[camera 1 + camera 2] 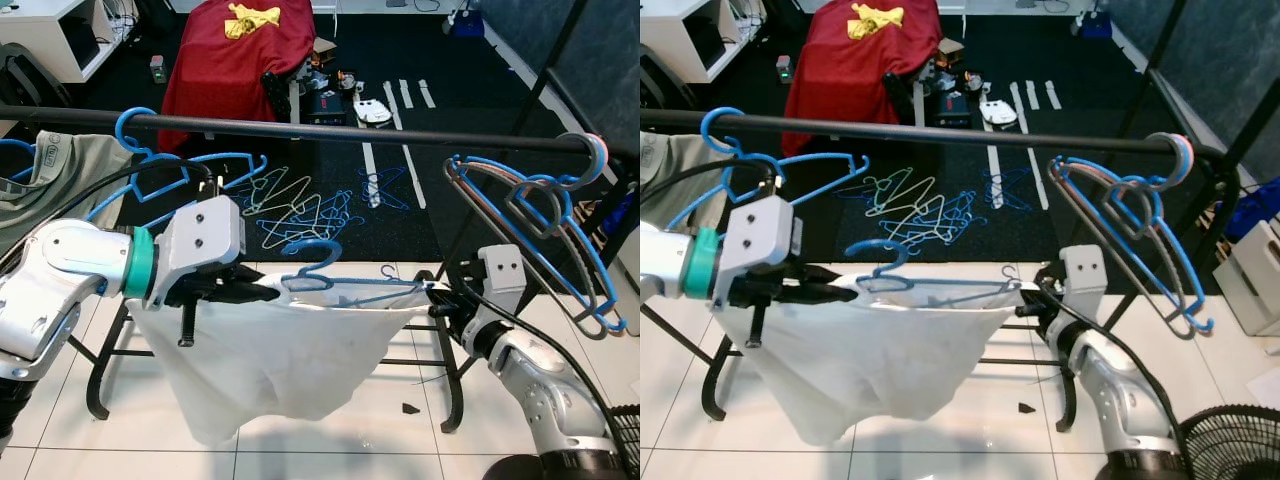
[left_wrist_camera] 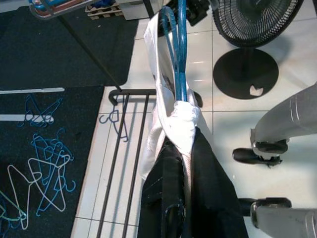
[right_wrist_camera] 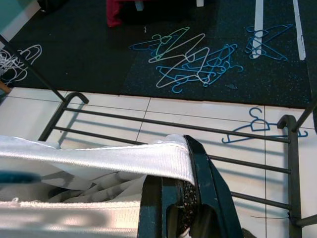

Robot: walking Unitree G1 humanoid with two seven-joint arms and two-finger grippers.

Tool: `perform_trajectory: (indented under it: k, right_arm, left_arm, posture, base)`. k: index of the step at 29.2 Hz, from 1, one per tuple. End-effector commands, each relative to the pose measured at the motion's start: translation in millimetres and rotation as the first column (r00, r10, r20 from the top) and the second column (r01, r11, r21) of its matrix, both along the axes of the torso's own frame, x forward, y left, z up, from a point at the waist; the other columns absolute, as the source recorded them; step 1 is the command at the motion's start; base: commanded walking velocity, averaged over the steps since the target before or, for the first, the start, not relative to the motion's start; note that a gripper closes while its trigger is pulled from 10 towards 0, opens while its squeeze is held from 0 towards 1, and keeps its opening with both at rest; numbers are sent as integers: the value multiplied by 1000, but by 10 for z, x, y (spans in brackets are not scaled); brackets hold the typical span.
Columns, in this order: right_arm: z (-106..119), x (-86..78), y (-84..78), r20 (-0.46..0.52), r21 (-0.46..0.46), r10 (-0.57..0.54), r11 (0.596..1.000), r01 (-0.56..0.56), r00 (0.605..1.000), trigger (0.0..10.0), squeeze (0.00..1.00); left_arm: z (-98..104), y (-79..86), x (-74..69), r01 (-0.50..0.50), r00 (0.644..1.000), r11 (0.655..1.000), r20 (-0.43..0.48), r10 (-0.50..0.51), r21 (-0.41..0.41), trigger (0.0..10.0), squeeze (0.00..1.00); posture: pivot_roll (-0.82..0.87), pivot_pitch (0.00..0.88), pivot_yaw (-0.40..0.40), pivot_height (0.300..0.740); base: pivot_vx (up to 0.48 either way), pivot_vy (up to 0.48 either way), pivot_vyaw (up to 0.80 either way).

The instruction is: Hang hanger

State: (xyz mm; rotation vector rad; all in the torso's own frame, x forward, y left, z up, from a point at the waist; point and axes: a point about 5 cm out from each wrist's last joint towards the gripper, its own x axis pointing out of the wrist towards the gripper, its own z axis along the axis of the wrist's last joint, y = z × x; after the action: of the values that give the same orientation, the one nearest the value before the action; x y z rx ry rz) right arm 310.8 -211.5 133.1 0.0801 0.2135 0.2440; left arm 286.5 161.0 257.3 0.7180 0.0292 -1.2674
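Clamping one shoulder of the white cloth (image 1: pixel 270 360) and the hanger (image 1: pixel 345 285) inside it, your left gripper (image 1: pixel 262 291) is shut on both. Your right gripper (image 1: pixel 437 296) pinches the cloth's other shoulder. The hanger slopes down toward your right gripper, its hook below the rail (image 1: pixel 300 130) and in front of it. Risk: the hook may foul the hangers already on the rail, or tilt further if you raise one arm faster. Cloth held by its edge alone could slip from the right gripper.
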Motion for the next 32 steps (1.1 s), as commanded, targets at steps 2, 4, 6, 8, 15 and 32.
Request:
perform_trajectory:
  k: [2, 4, 6, 8, 15, 32]
  right_arm:
    - [-20, -7, -86, -6, -13, -35, 999, 35, 999, 0, 0]
    - [-4, -1, -68, 0, -12, -27, 1000, 27, 1000, 0, 0]
    - [8, -1, -56, 4, -13, -21, 1000, 21, 1000, 0, 0]
    - [28, -4, -43, 9, -11, -14, 1000, 14, 1000, 0, 0]
    - [93, -61, 79, 18, -50, 76, 996, -75, 997, 0, 0]
    - [455, -110, 897, 143, -84, 431, 902, -423, 891, 0, 0]
  left_arm:
    - [-39, 54, -5, 14, 1000, 998, 1, -14, 61, 10000, 0]
    - [-81, 50, 14, 10, 1000, 995, 25, -13, 95, 10000, 0]
    - [-97, 43, 33, -3, 999, 994, 43, -2, 108, 10000, 0]
    - [-116, 33, 53, -18, 998, 993, 54, 12, 113, 10000, 0]
    - [-221, 2, 129, -87, 993, 988, 94, 75, 128, 10000, 0]
    - [-387, -294, 63, -77, 997, 997, 3, 77, 0, 10000, 0]
  posture:
    - [-6, 63, 121, 740]
    - [-8, 60, 121, 740]
    - [-10, 60, 121, 740]
    - [-11, 61, 121, 740]
    - [-14, 64, 117, 740]
    - [-15, 65, 126, 740]
  base:
    - [0, 0, 0]
    - [0, 0, 0]
    - [0, 0, 0]
    - [0, 0, 0]
    - [0, 0, 0]
    - [0, 0, 0]
